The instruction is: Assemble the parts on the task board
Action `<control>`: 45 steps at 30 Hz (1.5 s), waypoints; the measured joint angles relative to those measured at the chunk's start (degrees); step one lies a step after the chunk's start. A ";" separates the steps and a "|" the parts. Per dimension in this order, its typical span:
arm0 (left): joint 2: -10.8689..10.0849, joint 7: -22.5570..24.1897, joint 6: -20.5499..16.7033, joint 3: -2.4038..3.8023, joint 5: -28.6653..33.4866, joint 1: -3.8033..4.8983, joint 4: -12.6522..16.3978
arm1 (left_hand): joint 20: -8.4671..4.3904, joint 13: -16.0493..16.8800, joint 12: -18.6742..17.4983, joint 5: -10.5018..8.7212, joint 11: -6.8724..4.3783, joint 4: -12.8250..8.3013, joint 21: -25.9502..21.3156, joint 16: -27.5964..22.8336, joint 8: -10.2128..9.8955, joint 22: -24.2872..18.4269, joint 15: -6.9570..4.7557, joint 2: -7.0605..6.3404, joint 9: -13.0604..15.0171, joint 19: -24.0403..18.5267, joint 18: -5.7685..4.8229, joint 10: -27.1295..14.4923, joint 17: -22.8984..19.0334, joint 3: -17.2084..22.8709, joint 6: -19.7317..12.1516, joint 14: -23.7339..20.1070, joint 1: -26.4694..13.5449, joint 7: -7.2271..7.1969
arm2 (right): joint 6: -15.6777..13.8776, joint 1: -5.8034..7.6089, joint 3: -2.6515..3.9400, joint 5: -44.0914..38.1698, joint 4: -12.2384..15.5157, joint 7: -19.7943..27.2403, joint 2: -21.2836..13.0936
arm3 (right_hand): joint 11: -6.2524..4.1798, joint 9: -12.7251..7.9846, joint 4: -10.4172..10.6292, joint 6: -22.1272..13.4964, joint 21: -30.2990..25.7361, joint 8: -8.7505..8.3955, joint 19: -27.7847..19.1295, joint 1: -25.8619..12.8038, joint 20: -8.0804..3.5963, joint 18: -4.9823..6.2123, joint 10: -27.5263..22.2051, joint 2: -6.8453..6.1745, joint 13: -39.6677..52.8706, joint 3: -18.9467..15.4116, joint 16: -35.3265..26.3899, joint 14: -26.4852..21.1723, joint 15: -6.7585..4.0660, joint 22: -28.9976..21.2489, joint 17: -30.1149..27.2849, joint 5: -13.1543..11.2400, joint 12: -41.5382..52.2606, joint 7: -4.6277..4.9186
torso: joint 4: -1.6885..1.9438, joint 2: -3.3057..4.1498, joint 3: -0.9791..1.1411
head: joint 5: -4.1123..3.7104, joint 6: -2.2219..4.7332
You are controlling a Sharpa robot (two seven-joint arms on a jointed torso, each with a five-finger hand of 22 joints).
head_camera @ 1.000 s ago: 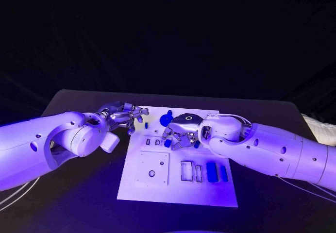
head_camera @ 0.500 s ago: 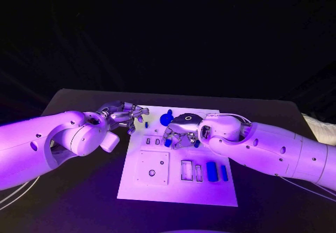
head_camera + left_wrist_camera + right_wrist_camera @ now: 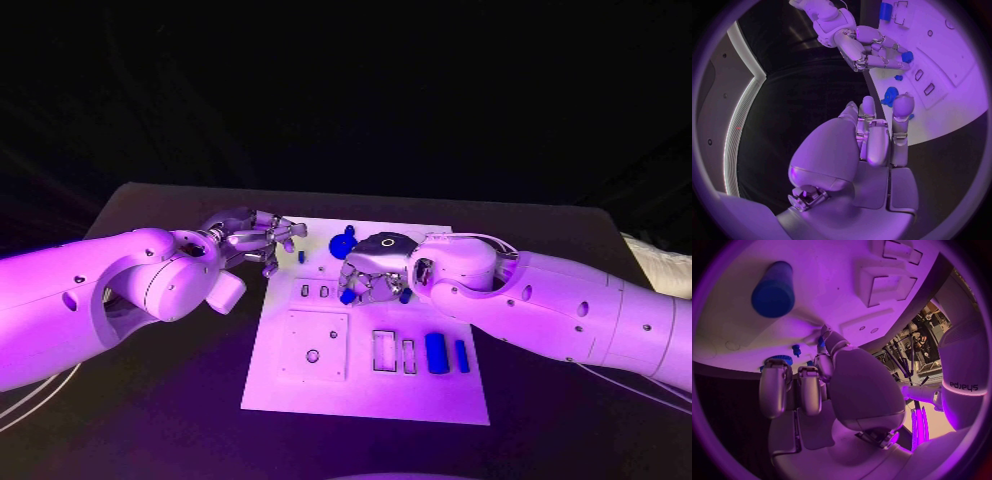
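Part in hand: a small blue part (image 3: 907,56) sits pinched in the right hand's (image 3: 372,278) fingertips, over the middle of the task board (image 3: 325,385), just right of two small slots (image 3: 313,291) at frame centre in the head view.
Right hand: grasping that part, fingers curled down toward the board.
Other parts: a blue gear-shaped piece (image 3: 343,243) lies in the upper middle of the board; a thin blue peg (image 3: 302,256) stands just left of it; two blue bars (image 3: 444,354) lie loose in the lower right, beside two empty rectangular slots (image 3: 394,352).
Left hand: the left hand (image 3: 261,237) hovers at the board's upper left edge, fingers loosely curled and holding nothing.
Step in hand: judged to be seating the pinched part into a nearby recess.
How to do it well: line the part's outline up with the recess before pressing, come straight down, and release only once it sits flush; the left hand should stay off the gear and peg.
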 measured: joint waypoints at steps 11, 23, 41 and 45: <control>0.07 -0.15 0.17 0.00 -0.18 -0.01 -0.13 | 0.00 -0.08 0.00 0.00 0.00 0.02 0.00 0.00 0.00 -0.01 0.00 0.00 -0.07 0.00 0.00 0.00 0.00 0.33 0.00 0.00 0.00 0.00 | -0.42 -0.10 -0.03 0.18 -0.05 0.07 0.10 | 0.42 0.20 0.42 1.14 0.00 0.10 0.00 -2.08 0.00 0.00 0.40 -0.70 -0.03 -0.10 0.00 0.21 0.21 0.19 0.00 -0.07 0.13 0.24 | 0.00 0.01 -0.03 | -0.21 -0.16; 0.10 -0.31 0.37 0.00 -0.34 -0.01 -0.20 | 0.21 -0.08 0.00 0.00 0.00 0.01 0.00 0.23 0.00 -0.01 0.00 0.00 -0.07 0.21 0.00 0.00 0.04 0.32 0.00 0.00 0.00 0.00 | -0.43 -0.29 -0.08 0.48 0.13 -0.14 0.12 | 1.56 -0.63 0.25 -1.51 0.28 -1.87 0.53 -3.08 0.53 0.00 0.10 -1.74 -0.53 -0.27 0.00 -0.01 1.25 0.72 -0.01 0.22 -0.06 2.06 | 0.03 -0.02 -0.05 | -0.30 0.02; 0.14 -0.59 0.69 0.00 -0.48 -0.02 -0.24 | 0.21 -0.16 0.00 0.00 0.00 0.01 0.00 0.23 0.00 -0.01 0.00 -0.23 -0.15 0.21 0.00 0.00 0.03 0.32 0.00 0.00 0.23 0.00 | -0.50 -0.42 -0.07 0.82 0.16 -0.57 0.23 | 2.05 -0.62 0.38 -0.71 0.47 -1.34 0.72 -3.22 1.57 0.00 -0.22 -2.32 -0.62 -0.36 0.00 0.10 1.97 1.06 -0.01 1.07 -0.38 2.13 | 0.01 0.01 0.01 | -0.34 -0.35; 0.16 -0.64 0.76 0.00 -0.51 -0.03 -0.26 | 0.21 -0.16 0.00 0.00 0.00 0.01 0.00 0.23 0.00 -0.01 0.00 -0.23 -0.15 0.21 0.00 0.00 0.03 0.32 0.00 0.00 0.23 0.00 | -0.68 -0.50 -0.07 0.82 0.23 -0.62 0.24 | 2.05 -0.41 0.02 0.95 0.70 -0.66 0.72 -2.32 1.57 0.00 -0.22 -1.41 -0.58 1.15 0.00 0.10 1.97 1.47 0.03 1.02 -0.39 1.70 | 0.01 0.01 0.00 | -0.33 -0.42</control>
